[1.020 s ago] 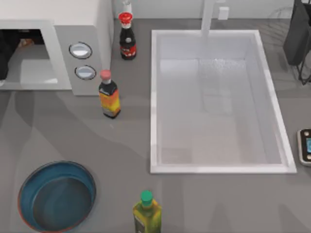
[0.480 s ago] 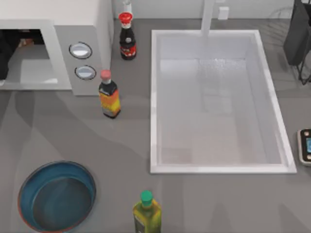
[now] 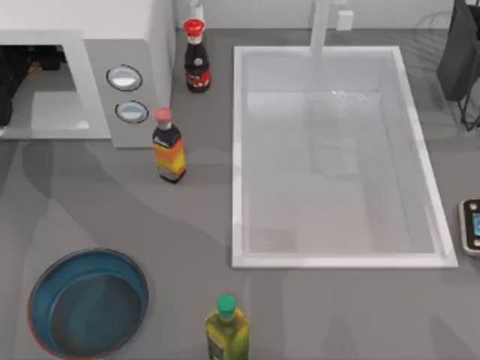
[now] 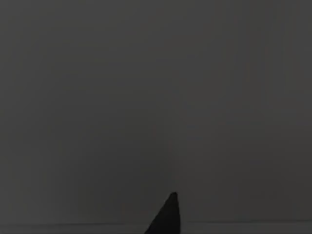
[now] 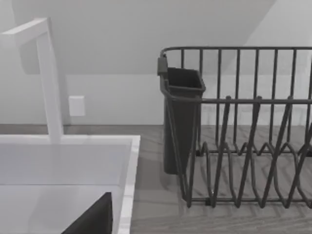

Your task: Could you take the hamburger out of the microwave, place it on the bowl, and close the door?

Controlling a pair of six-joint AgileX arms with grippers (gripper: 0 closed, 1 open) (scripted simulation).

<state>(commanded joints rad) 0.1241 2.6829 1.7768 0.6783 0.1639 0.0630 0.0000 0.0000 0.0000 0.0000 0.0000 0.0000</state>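
My left arm (image 3: 6,82) reaches into the microwave (image 3: 112,45) at ten o'clock; the wrist view is dark, grip state unreadable. Hamburger inside, partly seen. Retrieval step. Next: withdraw toward the bowl (image 3: 41,285) at seven o'clock.

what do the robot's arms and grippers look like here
Little shows. The left arm is a matte black, bulky shape reaching inside the microwave. The right gripper shows as a plain dark wedge-shaped fingertip. No cables or markings are visible.
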